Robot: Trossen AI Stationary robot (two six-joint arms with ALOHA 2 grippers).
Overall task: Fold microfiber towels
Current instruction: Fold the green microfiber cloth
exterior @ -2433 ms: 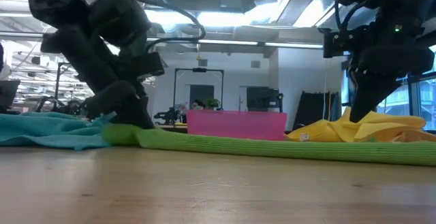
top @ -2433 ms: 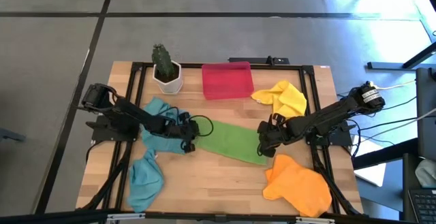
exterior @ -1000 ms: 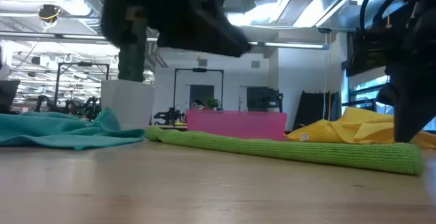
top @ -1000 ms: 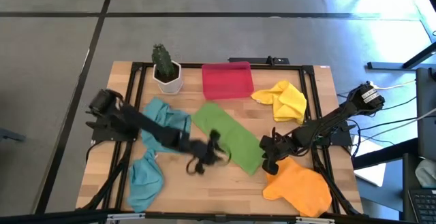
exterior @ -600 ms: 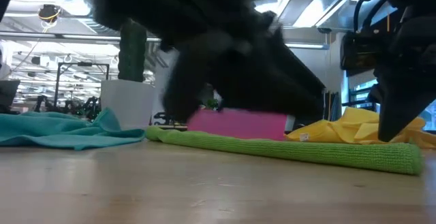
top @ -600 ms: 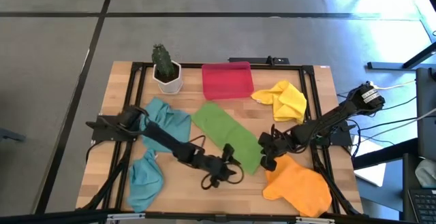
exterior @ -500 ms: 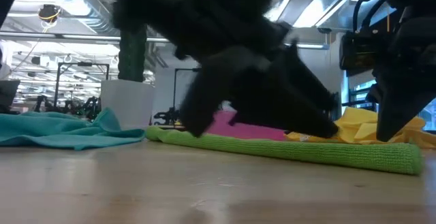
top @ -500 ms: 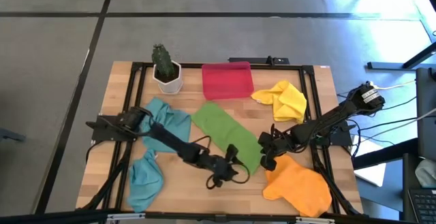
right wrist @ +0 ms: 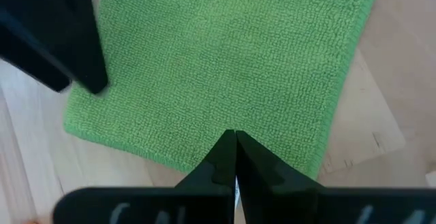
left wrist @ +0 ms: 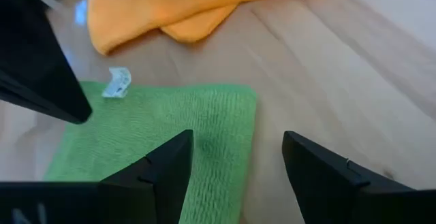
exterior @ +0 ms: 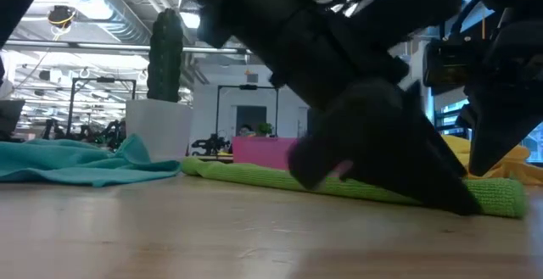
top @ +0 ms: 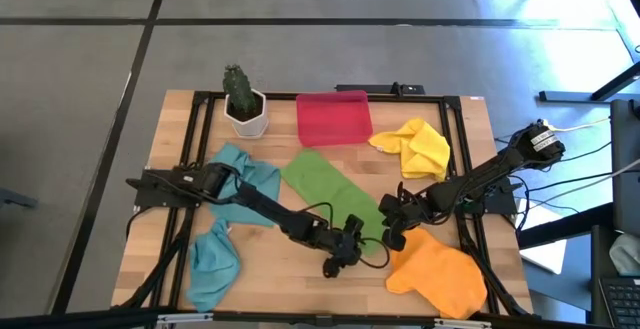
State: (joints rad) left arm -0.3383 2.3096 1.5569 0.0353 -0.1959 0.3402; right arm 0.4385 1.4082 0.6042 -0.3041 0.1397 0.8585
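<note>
towels 5 (top: 330,197) | tray 1 (top: 333,118) | potted cactus 1 (top: 243,101)

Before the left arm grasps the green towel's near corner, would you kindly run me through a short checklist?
1. Left tool open, fingers astride the corner of the lime green microfibre towel: ok.
2. Right tool shut, at the towel's edge: ok; whether it pins cloth: cannot tell.
3. Green towel lying flat: ok.
4. Crumpled orange microfibre towel clear of the green corner: ok.
5. Small white tag on the green towel, clear of the left fingers: ok.
</note>
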